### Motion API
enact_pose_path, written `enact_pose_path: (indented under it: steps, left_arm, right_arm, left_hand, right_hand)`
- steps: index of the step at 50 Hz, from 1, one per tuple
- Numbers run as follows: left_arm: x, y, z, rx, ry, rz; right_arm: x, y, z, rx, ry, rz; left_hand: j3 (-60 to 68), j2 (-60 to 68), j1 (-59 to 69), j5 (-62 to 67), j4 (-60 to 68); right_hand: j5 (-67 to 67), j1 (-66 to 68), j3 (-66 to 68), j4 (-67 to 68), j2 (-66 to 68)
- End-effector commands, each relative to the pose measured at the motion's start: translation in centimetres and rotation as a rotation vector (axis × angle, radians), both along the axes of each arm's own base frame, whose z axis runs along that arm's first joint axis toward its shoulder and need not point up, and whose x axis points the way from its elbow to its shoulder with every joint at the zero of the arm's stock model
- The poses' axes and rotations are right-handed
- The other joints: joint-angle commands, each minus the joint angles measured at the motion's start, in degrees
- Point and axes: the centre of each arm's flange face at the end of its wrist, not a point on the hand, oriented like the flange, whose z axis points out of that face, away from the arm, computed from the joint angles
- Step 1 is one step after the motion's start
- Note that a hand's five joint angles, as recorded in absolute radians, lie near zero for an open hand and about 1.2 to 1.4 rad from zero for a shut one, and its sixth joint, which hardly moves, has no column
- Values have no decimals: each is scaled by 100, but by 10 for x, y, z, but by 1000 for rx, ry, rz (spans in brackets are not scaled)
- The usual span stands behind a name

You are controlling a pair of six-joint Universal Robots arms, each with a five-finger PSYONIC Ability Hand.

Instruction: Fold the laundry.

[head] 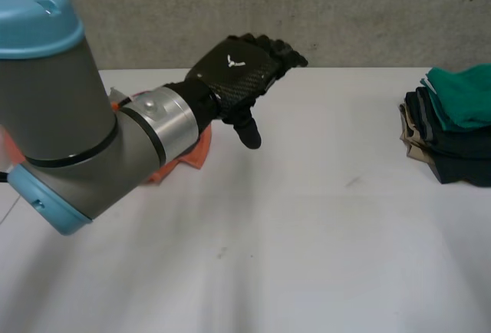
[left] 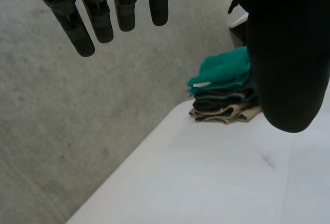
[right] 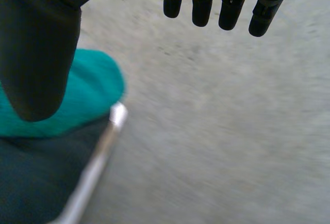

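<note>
Cloth (head: 193, 151), orange, lies at the middle left of the head view, mostly hidden behind the left arm (head: 69, 118), so its shape and lie cannot be made out. The arm covers the left of the frame, and its left hand (head: 238, 78) hangs above the white worktop (head: 307, 233) near the far edge, back of the hand up. In the left wrist view the fingers (left: 82, 33) are straight and spread away from the thumb (left: 289, 53), with nothing between them.

A stack (head: 453, 130) of folded clothes sits at the right edge of the head view, cut off by the frame, with a green piece (head: 464, 95) on top, dark pieces under it and a tan one lowest.

In the right wrist view the right hand (right: 38, 43) has its fingers straight and apart from the thumb, holding nothing. The green piece lies beyond its thumb, at the worktop's edge.

A rough grey surface (head: 230, 3) runs behind the worktop; whether it is wall or floor is unclear.
</note>
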Motion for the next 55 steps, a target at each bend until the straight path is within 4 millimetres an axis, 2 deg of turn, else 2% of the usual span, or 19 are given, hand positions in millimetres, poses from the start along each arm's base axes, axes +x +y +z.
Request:
enact_pose_path:
  steps: [1,2,4,5,8,10,13,17,22,29,33,36,37,40,44,45,47,52,55]
  left_arm:
    - [11,-2,27,-62,51,46]
    - [17,-8,35,-82,65,90]
    - [27,-18,41,-105,75,161]
    - [34,-25,45,-117,81,205]
    - [75,-67,53,-141,86,432]
    - [103,-94,47,-147,51,571]
    - [124,-119,29,-161,-38,650]
    - [147,-161,-12,-207,-237,714]
    - [186,-215,-89,-245,-496,717]
    - [206,-246,-165,-227,-591,574]
    - [211,-260,-181,-230,-579,569]
    - [216,-268,-181,-232,-552,591]
    - [213,-268,-180,-215,-518,593]
    - [207,-266,-166,-191,-434,605]
    - [183,-247,-103,-199,-230,598]
    - [174,-235,-79,-205,-154,587]
    - [165,-221,-57,-211,-85,569]
    - [112,-149,10,-191,140,417]
    - [89,-116,26,-155,216,333]
  right_arm:
    - [89,10,65,-229,187,21]
    - [127,15,71,-299,190,108]
    - [158,24,73,-360,193,182]
    - [187,38,76,-417,195,251]
    - [222,59,70,-449,190,353]
    - [252,79,52,-409,177,461]
    - [283,106,21,-310,157,582]
    - [301,131,-16,-171,155,654]
    - [302,146,-54,-45,185,679]
    - [295,163,-86,63,211,691]
    - [290,167,-95,96,210,685]
    - [281,164,-100,117,208,658]
    - [279,163,-101,121,207,650]
    - [271,161,-105,138,204,627]
    - [266,158,-101,130,205,608]
    - [265,157,-100,126,205,601]
    - [264,155,-95,112,207,592]
    - [256,149,-74,56,198,555]
    - [253,148,-66,36,186,541]
  left_hand:
    - [102,132,177,20,152]
    - [102,132,177,20,152]
    - [102,132,177,20,152]
    - [118,148,194,37,169]
    - [102,132,177,20,152]
    - [101,132,177,20,152]
    - [85,115,161,3,135]
    - [85,115,160,3,135]
    - [51,81,127,-31,102]
    - [1,31,76,-81,51]
    - [885,915,960,803,935]
    - [4007,4037,4082,3925,4057]
    - [6766,6797,6842,6685,6817]
    - [6794,6824,6870,6713,6845]
    - [6794,6824,6870,6713,6845]
    - [6794,6824,6870,6713,6845]
    - [6794,6824,6870,6713,6845]
    - [6794,6824,6870,6713,6845]
    - [6794,6824,6870,6713,6845]
  right_hand:
    - [-275,-293,-175,-183,-189]
    - [-275,-293,-175,-183,-189]
    - [-275,-293,-175,-183,-189]
    - [-275,-293,-175,-183,-189]
    - [-275,-293,-175,-183,-189]
    - [-275,-293,-175,-183,-189]
    - [-275,-293,-175,-183,-189]
    - [-275,-293,-175,-183,-189]
    - [-275,-293,-175,-183,-189]
    - [-275,-293,-175,-183,-189]
    - [-275,-293,-175,-183,-189]
    - [-275,-293,-175,-183,-189]
    - [-275,-293,-175,-183,-189]
    - [-275,-293,-175,-183,-189]
    - [-275,-293,-175,-183,-189]
    - [-275,-293,-175,-183,-189]
    - [-275,-293,-175,-183,-189]
    - [-275,-293,-175,-183,-189]
    - [-275,-293,-175,-183,-189]
